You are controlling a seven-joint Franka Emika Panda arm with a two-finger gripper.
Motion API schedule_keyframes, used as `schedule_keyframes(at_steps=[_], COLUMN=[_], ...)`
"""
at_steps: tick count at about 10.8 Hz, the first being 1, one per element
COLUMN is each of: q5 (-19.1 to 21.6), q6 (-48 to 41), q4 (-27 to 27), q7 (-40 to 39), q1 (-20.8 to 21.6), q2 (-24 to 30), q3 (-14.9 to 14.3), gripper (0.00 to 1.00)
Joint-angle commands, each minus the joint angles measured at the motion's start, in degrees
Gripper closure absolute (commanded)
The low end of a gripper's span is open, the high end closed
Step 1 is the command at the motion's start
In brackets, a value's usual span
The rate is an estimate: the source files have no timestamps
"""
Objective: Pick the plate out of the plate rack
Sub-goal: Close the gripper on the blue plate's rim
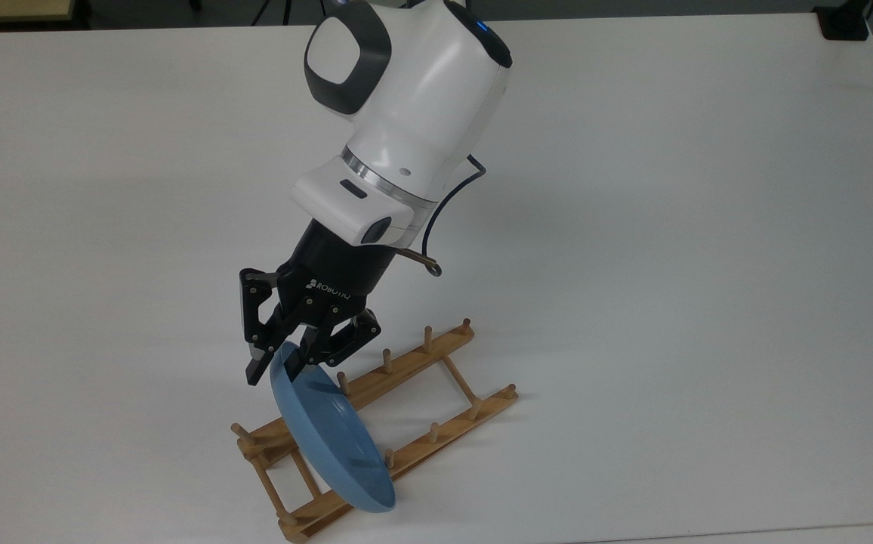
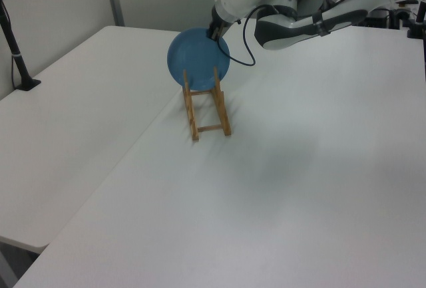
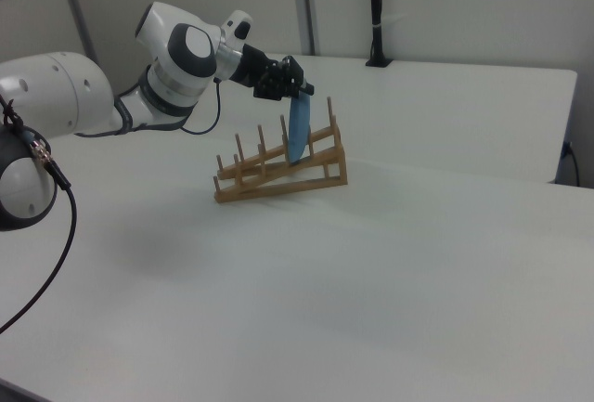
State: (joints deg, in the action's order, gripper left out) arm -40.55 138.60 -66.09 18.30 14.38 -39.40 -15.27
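— What's the worktop (image 1: pixel 670 227) like around the plate rack (image 1: pixel 406 393)?

— Plain white and matte. In the left view a seam runs past the plate rack (image 2: pixel 208 105), where a second white slab (image 2: pixel 73 122) butts against the first. A black post (image 2: pixel 14 48) stands on that slab, well away from the rack, by a pale partition wall (image 2: pixel 60 2).

— And behind the rack?

— In the right view, grey wall panels (image 3: pixel 445 3) with the same black post (image 3: pixel 375 12) at the second slab's far edge, beyond the plate rack (image 3: pixel 278 170).

— Where's the plate (image 1: pixel 331 431)?

— Standing on edge in the rack, between pegs near the end at the top view's left. It's light blue, leaning a little, its lower edge down among the rails.

— The gripper (image 1: pixel 274 363)?

— Above that same end of the rack, its black fingers closing on the plate's top rim, one on each face. In the right view the gripper (image 3: pixel 292 82) meets the plate (image 3: pixel 298 128) at its upper edge.
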Motion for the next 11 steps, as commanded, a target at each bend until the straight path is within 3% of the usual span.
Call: schedule_keyframes(at_steps=[1, 5, 9, 11], q5=[-1.47, -1.64, -1.64, -1.47], q6=[1.67, 1.67, 1.67, 1.67], q4=[0.09, 0.17, -0.09, -0.35], q7=[1.21, 1.21, 1.56, 7.94], q1=[0.39, 0.48, 0.30, -0.23], q2=[0.11, 1.34, 6.52, 8.80], q3=[-1.17, -2.22, -1.97, -1.61], gripper=[0.97, 1.00, 1.00, 1.00])
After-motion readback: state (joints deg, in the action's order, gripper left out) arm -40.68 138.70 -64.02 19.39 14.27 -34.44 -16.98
